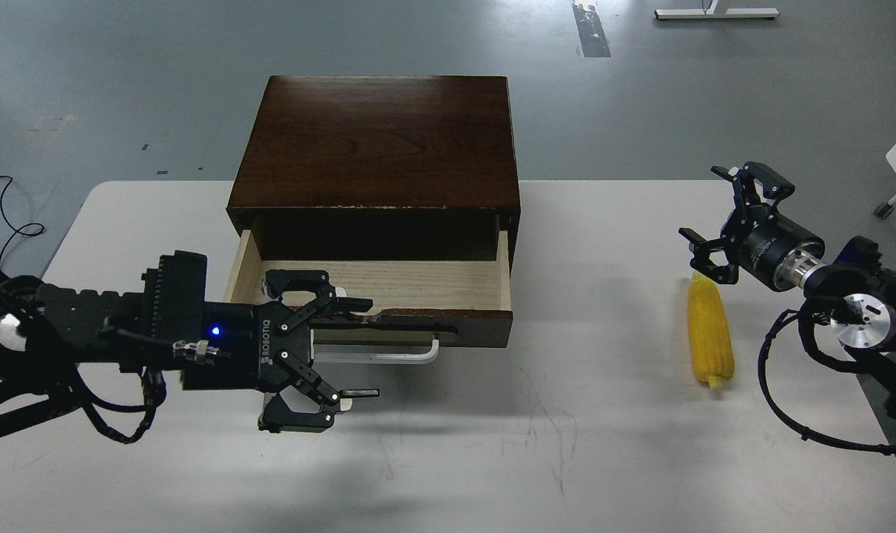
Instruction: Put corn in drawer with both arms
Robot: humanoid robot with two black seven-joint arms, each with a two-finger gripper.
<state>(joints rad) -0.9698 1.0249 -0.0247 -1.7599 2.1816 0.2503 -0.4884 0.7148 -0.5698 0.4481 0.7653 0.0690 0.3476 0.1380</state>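
A white table [603, 444] holds a dark wooden cabinet [377, 141] at 12 o'clock, its drawer [374, 285] pulled open, showing a pale wood inside. The left gripper [359, 348], at 8 o'clock, hovers in front of the drawer's white handle [388, 357], fingers spread wide and holding nothing. The corn [709, 339] lies on the table at 3 o'clock, well apart from the drawer. The right gripper [718, 211] sits just beyond the corn's far end, fingers wide open and empty.
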